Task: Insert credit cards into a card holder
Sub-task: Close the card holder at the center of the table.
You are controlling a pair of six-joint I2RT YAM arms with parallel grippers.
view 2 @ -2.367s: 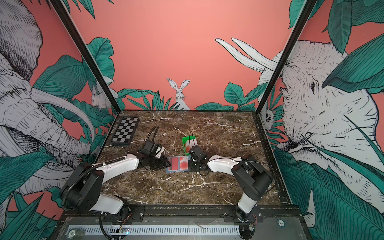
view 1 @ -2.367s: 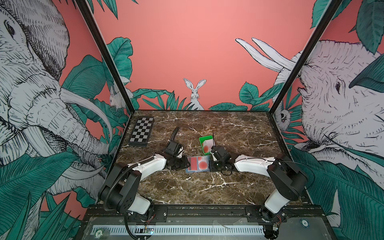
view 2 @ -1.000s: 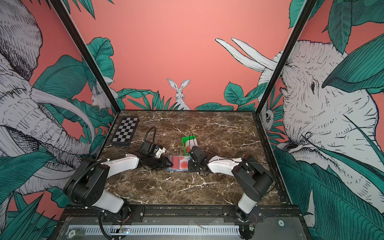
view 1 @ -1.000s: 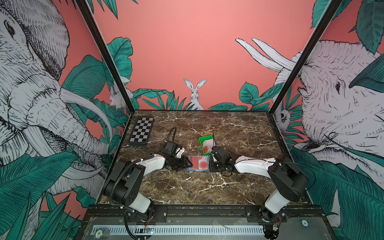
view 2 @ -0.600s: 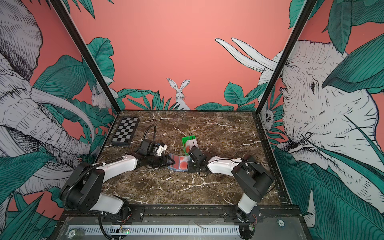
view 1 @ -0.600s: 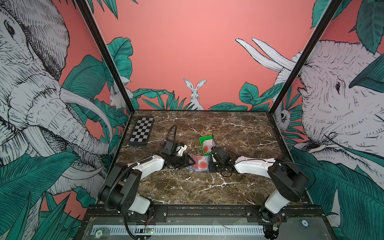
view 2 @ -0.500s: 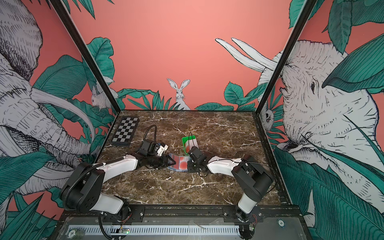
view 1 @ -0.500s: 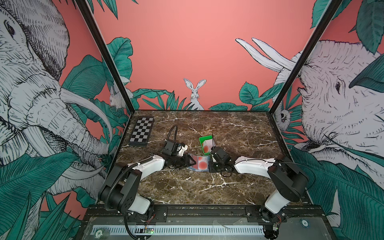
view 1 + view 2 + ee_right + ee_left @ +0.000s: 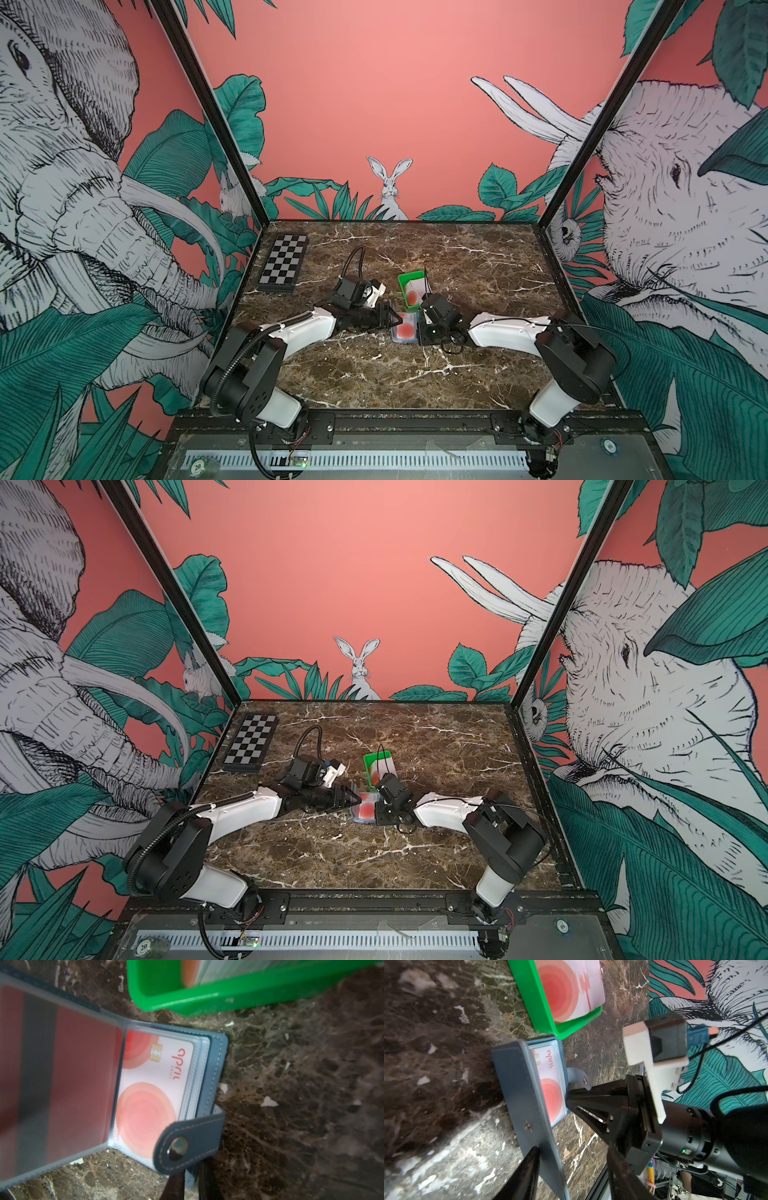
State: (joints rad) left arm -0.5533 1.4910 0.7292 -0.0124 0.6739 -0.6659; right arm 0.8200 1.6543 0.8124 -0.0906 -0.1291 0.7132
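In both top views the open holder (image 9: 405, 329) (image 9: 365, 808) lies on the bench (image 9: 374, 374) between the left hand (image 9: 395, 321) and the right hand (image 9: 420, 332), with the tray (image 9: 401, 291) just beyond the right hand. Left wrist: the left hand (image 9: 572, 1151) stands half wide, one finger (image 9: 527, 1172) against the holder's raised cover (image 9: 525, 1093). Right wrist: the right hand (image 9: 190, 1186), narrow, pinches the holder's edge beside the tab (image 9: 187, 1142); a card (image 9: 153, 1076) shows inside.

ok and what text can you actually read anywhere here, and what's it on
"april": red letters on the card in the card holder's clear sleeve.
Small print under it: too small to read.
Red marking on the top card in the green tray: too blurred to read.
"20": on a round disc on the front rail.
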